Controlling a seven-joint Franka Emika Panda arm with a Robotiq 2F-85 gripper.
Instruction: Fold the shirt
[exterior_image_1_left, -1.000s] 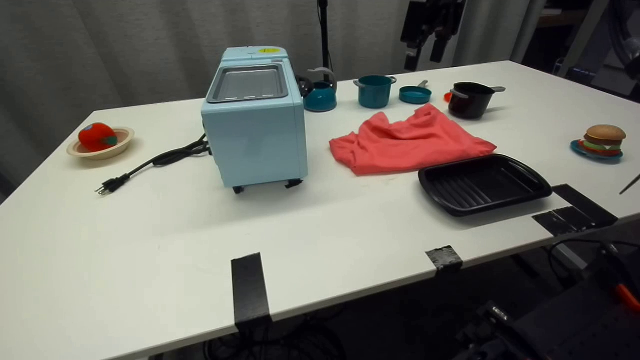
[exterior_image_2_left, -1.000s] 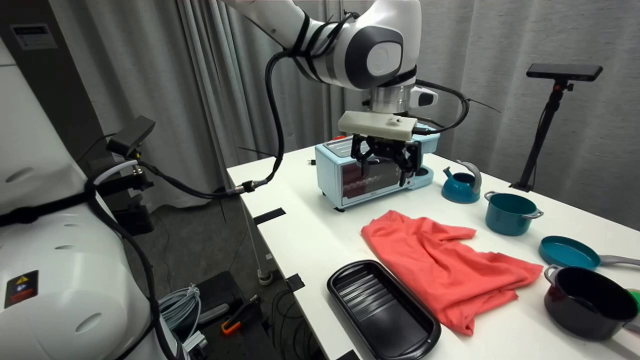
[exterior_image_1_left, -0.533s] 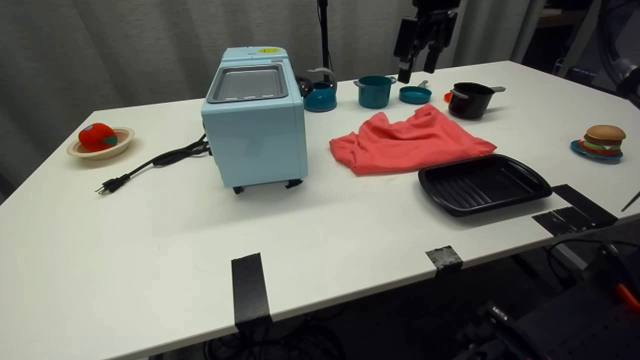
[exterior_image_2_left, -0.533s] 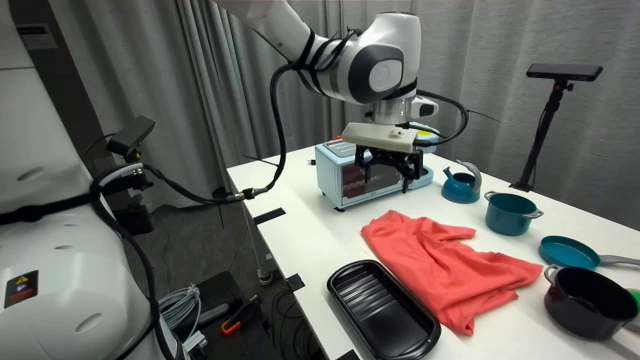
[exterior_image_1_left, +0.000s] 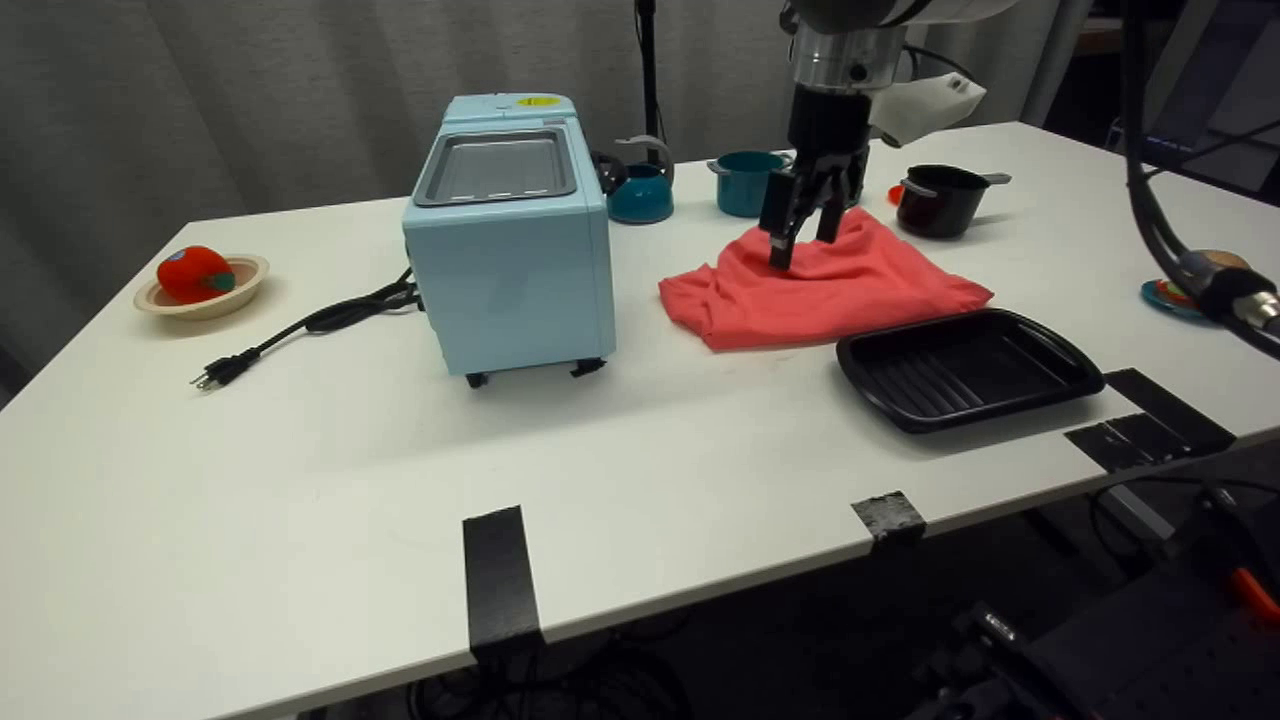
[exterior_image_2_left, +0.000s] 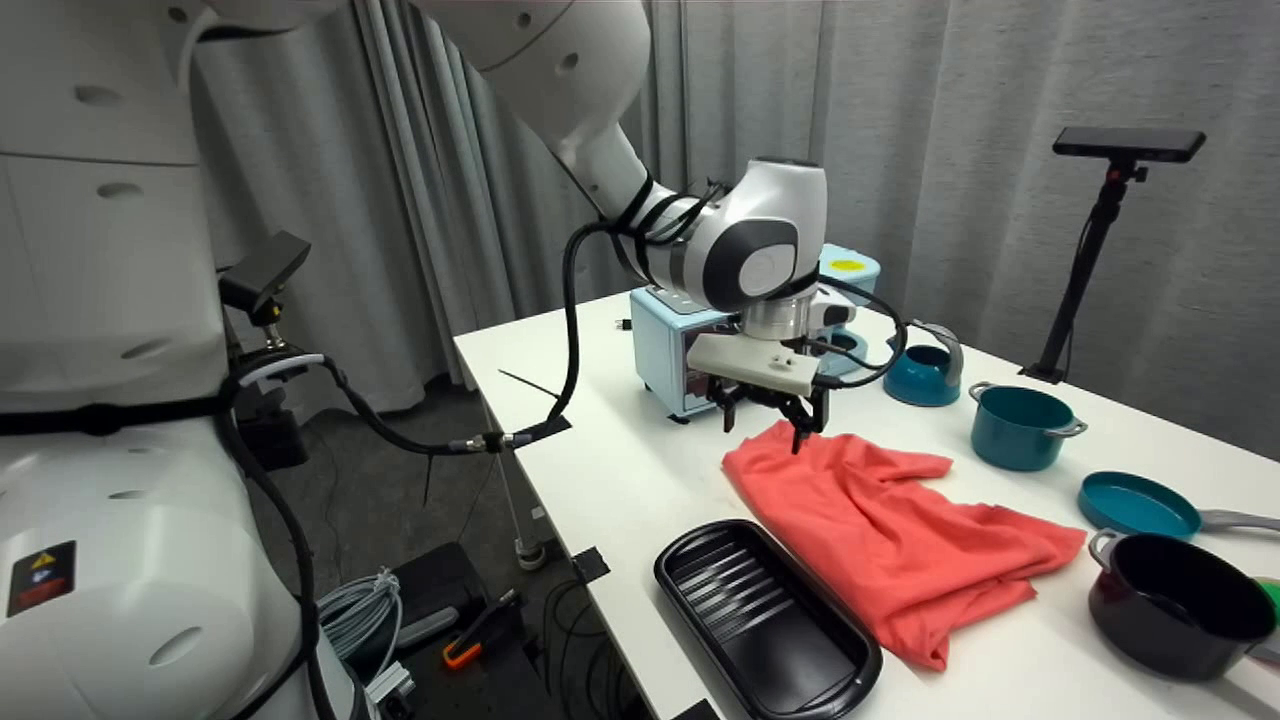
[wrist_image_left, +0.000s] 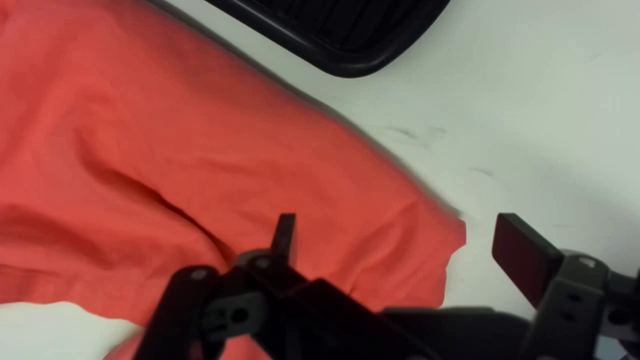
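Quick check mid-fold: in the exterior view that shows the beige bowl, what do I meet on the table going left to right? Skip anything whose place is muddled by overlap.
Beige bowl → light-blue toaster oven → teal kettle → coral-red shirt → black tray → burger.

In an exterior view, the table (exterior_image_1_left: 300, 500) is bright, but the floor (exterior_image_1_left: 790, 620) at the bottom right is very dark. In the wrist view, a soft gray shadow (wrist_image_left: 320, 105) lines the upper edge of the shirt (wrist_image_left: 225, 135), and the gripper (wrist_image_left: 397, 235) at the bottom looks blurry
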